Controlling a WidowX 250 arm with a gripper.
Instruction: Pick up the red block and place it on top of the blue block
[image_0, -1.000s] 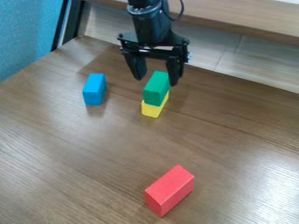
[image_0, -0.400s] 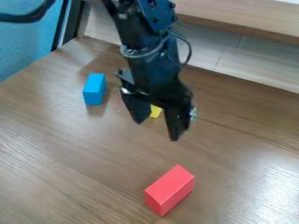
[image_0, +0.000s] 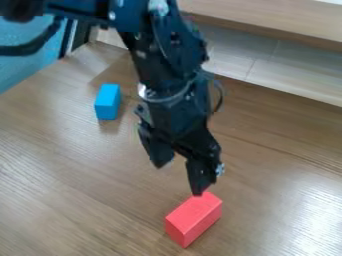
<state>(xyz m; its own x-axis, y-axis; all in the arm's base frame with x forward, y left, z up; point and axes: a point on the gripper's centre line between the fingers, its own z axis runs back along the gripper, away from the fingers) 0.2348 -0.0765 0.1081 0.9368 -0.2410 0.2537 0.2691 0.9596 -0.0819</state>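
Observation:
The black gripper (image_0: 179, 179) hangs over the middle of the table, open, with nothing between its fingers. Its right finger's tip appears at the far corner of the red block (image_0: 194, 216); whether they touch, I cannot tell. The red block lies on the wood near the front. A blue block (image_0: 107, 102) stands at the upper left, apart from the arm. The green and yellow blocks are hidden behind the arm.
The brown wooden table (image_0: 73, 175) spreads under the arm. Along its far side runs a pale ledge (image_0: 287, 65), and a blue textured panel (image_0: 27, 65) borders the upper left.
From above the green block on the yellow one, my gripper has come forward and down to the red block, covering both stacked blocks from view. The blue and red blocks have stayed put.

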